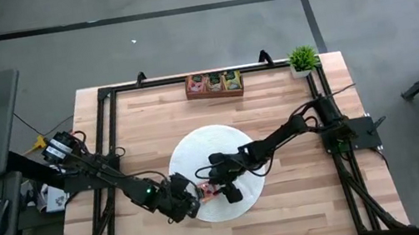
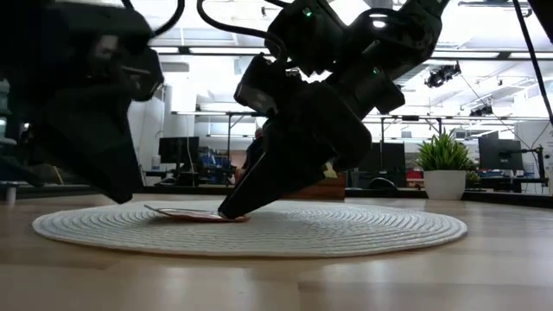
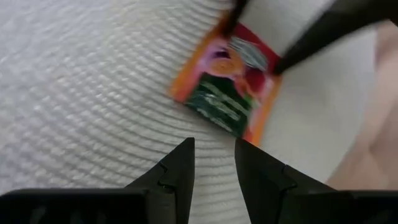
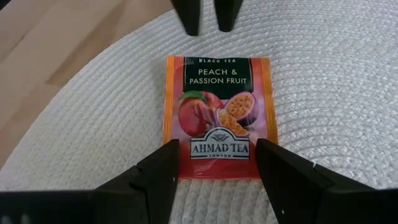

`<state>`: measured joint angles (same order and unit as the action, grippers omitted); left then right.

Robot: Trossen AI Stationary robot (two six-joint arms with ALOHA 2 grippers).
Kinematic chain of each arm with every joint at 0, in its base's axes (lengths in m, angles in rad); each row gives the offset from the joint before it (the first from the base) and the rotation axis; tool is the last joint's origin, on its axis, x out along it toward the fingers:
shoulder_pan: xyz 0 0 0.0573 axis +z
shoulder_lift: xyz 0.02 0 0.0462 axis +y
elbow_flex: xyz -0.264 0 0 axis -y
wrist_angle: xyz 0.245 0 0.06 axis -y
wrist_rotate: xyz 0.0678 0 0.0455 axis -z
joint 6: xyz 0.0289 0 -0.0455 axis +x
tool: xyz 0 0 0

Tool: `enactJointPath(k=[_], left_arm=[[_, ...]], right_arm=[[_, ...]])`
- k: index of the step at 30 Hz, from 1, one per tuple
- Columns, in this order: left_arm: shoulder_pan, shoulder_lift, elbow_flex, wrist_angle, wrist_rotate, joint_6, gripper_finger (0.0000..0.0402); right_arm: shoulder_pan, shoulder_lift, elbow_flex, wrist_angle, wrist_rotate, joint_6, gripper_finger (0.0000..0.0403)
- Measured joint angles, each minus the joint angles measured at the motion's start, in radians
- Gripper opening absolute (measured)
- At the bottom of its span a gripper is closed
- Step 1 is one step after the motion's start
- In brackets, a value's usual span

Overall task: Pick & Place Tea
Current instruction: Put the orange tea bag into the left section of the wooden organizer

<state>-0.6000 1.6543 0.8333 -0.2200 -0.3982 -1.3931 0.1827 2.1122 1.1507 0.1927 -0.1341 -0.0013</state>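
Observation:
One orange tea packet [image 4: 217, 93], printed with peach and passion fruit and a dark label, lies flat on the round white woven mat [image 1: 215, 143], near the mat's near edge [image 1: 206, 190]. My right gripper [image 4: 217, 152] is open and tilted down over the mat. Its fingertips stand at the two corners of the packet's edge nearest to it. My left gripper [image 3: 212, 146] faces the packet from the opposite side, a short way off, with its fingers only narrowly apart and touching nothing. In the low view the packet [image 2: 194, 214] shows as a thin red strip on the mat. My right gripper comes at the packet slanting down from the table's right, with one fingertip [image 4: 163, 163] at each corner of the packet's edge [image 4: 217, 176]. The packet lies flat on the mat. I cannot tell whether the fingertips touch it.
A brown wooden tray [image 1: 214, 85] with more tea packets stands at the table's far edge. A small potted plant [image 1: 302, 59] is at the far right corner. Bare wooden table surrounds the mat. The two grippers are close together over the mat's near part.

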Motion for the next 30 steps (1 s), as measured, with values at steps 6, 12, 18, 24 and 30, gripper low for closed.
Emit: enactJointPath(k=[6, 12, 18, 24, 30], left_arm=[[0.060, 0.001, -0.001, -0.014, 0.039, -0.179, 0.0113], [0.114, 0.001, -0.001, 0.020, 0.134, -0.183, 0.0113], [0.131, 0.001, -0.002, -0.003, 0.161, -0.184, 0.0113], [0.136, 0.037, 0.001, 0.014, 0.195, -0.202, 0.0113], [0.135, 0.088, 0.002, 0.137, 0.201, -0.208, 0.0113]], right_arm=[[0.000, 0.001, -0.002, 0.001, 0.003, 0.001, 0.0208], [0.001, 0.002, -0.002, 0.002, 0.005, 0.004, 0.0208], [0.001, 0.002, -0.002, 0.005, 0.013, 0.005, 0.0208], [0.001, 0.003, -0.003, 0.010, 0.014, 0.005, 0.0208], [0.001, 0.004, -0.004, 0.031, 0.023, 0.005, 0.0208]])
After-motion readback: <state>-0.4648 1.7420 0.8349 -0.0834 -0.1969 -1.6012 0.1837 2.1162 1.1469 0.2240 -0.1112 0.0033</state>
